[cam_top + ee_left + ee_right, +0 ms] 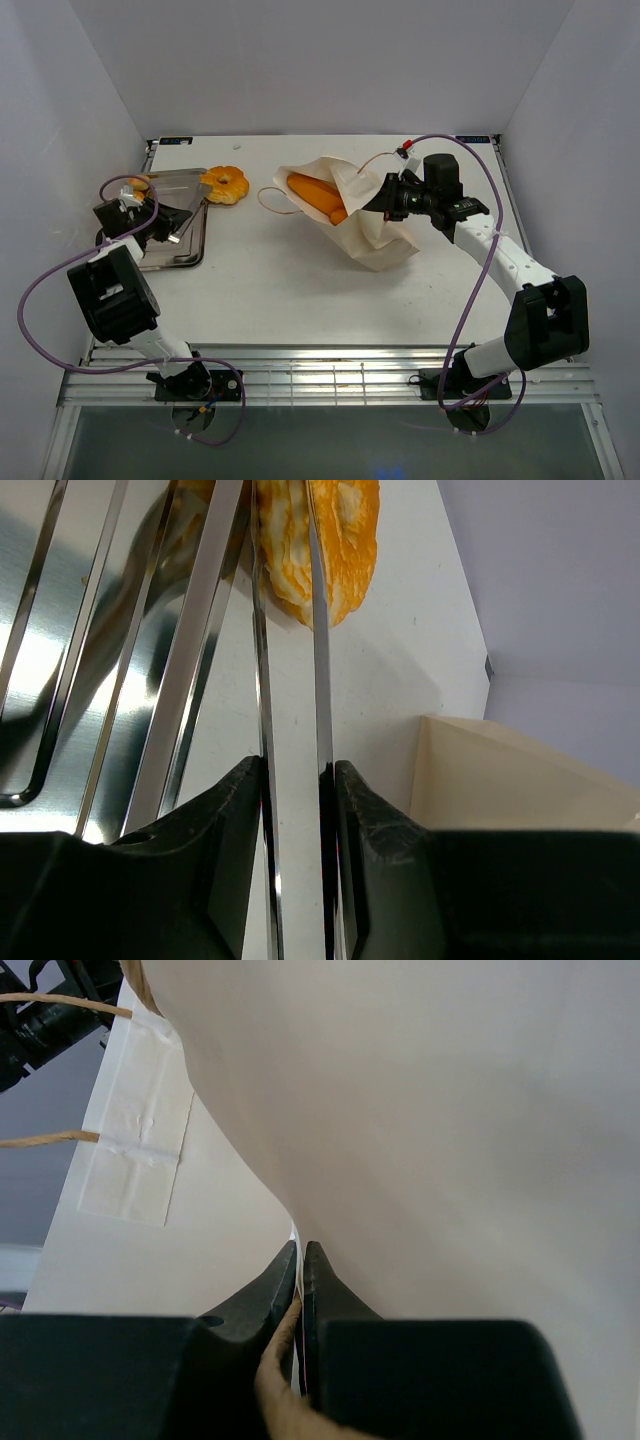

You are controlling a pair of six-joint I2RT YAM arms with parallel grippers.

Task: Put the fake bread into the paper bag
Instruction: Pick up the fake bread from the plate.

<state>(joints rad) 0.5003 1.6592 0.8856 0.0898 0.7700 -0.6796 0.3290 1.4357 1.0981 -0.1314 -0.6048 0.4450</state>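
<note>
Jaws of the left gripper squeeze the tongs, whose tips reach the doughnut straight ahead. Right gripper has its jaws closed on the bag edge. The shiny doughnut could slip out if the tongs pinch it off to one side.

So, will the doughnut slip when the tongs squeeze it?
Possibly: the doughnut looks glossy and the tongs are thin, smooth metal blades, so grip seems poor. Lying flat as a ring, it likely won't roll. Fake bread, so probably light and stiff.
</note>
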